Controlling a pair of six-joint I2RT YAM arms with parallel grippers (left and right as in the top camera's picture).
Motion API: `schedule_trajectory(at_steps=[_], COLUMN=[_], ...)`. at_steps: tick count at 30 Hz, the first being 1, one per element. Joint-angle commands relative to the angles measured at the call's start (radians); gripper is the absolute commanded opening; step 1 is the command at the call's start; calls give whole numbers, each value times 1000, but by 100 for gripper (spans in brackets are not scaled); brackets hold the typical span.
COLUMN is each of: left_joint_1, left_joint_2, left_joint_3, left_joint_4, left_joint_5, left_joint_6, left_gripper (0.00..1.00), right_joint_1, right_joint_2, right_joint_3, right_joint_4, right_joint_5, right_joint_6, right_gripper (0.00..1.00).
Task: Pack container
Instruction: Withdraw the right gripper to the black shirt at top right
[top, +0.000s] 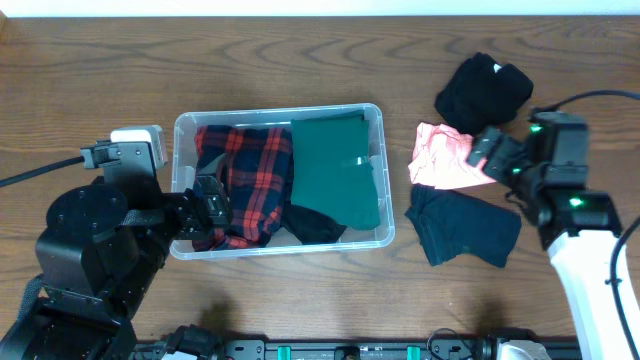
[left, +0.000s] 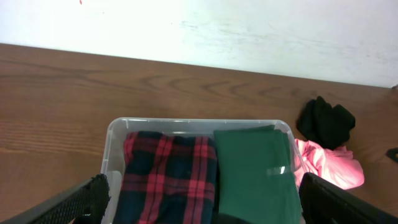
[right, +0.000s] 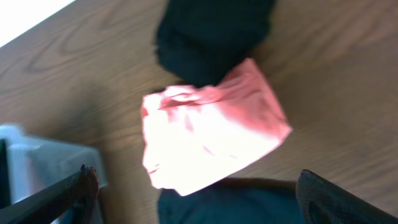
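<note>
The clear container (top: 280, 112) sits left of centre and holds a red and navy plaid garment (top: 240, 175), a folded green garment (top: 335, 170) and a dark piece (top: 315, 225). My left gripper (top: 210, 205) is open and empty over the container's left end. The left wrist view shows the container's rim (left: 186, 122), the plaid (left: 168, 174) and the green garment (left: 255, 168) between the open jaws (left: 205, 205). My right gripper (top: 492, 155) is open and empty above a pink garment (top: 445, 160). In the right wrist view that pink garment (right: 211, 130) lies ahead of the jaws (right: 199, 199).
A crumpled black garment (top: 485, 90) lies beyond the pink one, and a navy garment (top: 465, 225) lies in front of it. Both also show in the right wrist view, the black one (right: 211, 37) and the navy one (right: 230, 205). The container's corner (right: 37, 162) is at left.
</note>
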Motion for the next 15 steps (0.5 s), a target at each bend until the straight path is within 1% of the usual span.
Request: schedule_trajectory(at_steps=[1,4,7,10,12,15], left_joint_1=[6,6,6,6,6,6], left_joint_2=[0,0,0,0,0,0], left_joint_3=[10,10,10,10,10,10], left_joint_4=[0,0,0,0,0,0], left_joint_5=[-11,-11,-11,-11,-11,-11], left_joint_6=[13,13,13,13,13,13], left_gripper=[98,98,98,98,98,98], right_joint_1=[-99,-186,-265,-338,-360,-363], right_joint_2=[35,81,135,197,248,325], right_joint_3=[1,1,1,1,1,4], right_joint_4=[0,-1,43,173,298,420], right_joint_5=[-134,-213,-256,-399,-502,-531], right_joint_6=[-79,-127,-127,-127,-138,-125], right_gripper=[99,99,99,99,99,97])
